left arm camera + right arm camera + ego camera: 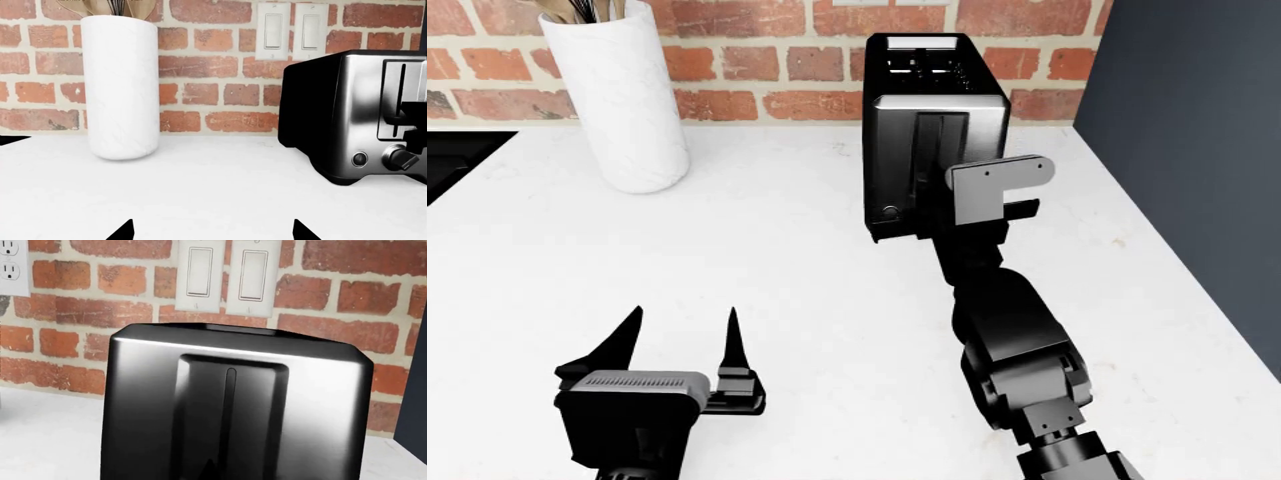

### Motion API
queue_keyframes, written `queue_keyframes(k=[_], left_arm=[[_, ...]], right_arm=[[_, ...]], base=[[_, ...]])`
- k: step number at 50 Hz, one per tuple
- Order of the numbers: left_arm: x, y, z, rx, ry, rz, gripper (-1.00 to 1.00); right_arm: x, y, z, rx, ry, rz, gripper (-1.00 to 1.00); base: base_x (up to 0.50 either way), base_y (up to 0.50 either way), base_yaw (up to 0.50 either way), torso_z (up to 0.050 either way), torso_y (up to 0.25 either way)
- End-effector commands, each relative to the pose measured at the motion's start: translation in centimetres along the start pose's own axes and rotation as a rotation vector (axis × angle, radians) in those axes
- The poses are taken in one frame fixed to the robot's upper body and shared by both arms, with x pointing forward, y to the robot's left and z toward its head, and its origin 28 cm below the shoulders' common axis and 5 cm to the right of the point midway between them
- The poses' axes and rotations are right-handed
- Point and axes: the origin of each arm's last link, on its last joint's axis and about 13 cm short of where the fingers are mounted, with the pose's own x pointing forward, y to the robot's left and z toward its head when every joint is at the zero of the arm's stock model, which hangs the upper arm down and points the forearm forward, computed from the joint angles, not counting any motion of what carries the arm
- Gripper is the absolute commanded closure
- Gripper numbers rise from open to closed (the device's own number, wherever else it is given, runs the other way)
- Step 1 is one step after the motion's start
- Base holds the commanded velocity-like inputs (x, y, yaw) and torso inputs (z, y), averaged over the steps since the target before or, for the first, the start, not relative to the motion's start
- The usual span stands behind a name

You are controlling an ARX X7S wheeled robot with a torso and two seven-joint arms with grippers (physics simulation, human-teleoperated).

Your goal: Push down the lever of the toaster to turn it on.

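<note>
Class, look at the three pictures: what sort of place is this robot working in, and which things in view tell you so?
Most likely a kitchen counter. A steel toaster stands on a white worktop against a brick wall, a white jar holding utensils sits beside it, and light switches are set in the wall above.

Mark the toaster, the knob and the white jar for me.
toaster (pixel 897 130): head view, steel front face left of the track.
knob (pixel 402 158): left wrist view, its round cap at the toaster's lower front.
jar (pixel 120 87): left wrist view, middle of its white wall.
</note>
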Motion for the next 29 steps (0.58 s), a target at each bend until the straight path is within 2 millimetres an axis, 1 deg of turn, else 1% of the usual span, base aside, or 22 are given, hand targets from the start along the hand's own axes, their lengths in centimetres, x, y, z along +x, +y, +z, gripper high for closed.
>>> queue_keyframes(k=[1,10,18,24,29], left_arm=[[-0.1,-0.3,-0.5,-0.021,0.025,-0.012,-1.0],[-0.3,-0.4,-0.6,-0.018,0.029,-0.017,-1.0],[-0.2,-0.4,-0.7,-0.017,0.03,-0.019,-1.0],[-0.1,-0.5,-0.7,-0.016,0.032,-0.019,-1.0],[-0.1,-0.5,-0.7,-0.016,0.032,-0.019,-1.0]], right_arm=[[-1.3,0.1,-3.5,0.031,0.113,0.002,1.0],[-1.3,0.1,-3.7,0.03,0.122,-0.001,1.0],[-1.4,0.3,-4.8,0.025,0.152,0.007,1.0],[-1.5,0.3,-4.9,0.025,0.158,0.006,1.0],[-1.7,0.3,-4.6,0.031,0.15,0.006,1.0]], base=[[0.0,0.0,0.0,0.0,0.0],[0.0,0.0,0.0,0.0,0.0],[0.0,0.0,0.0,0.0,0.0],[0.01,0.0,0.0,0.0,0.0],[0.01,0.0,0.0,0.0,0.0]])
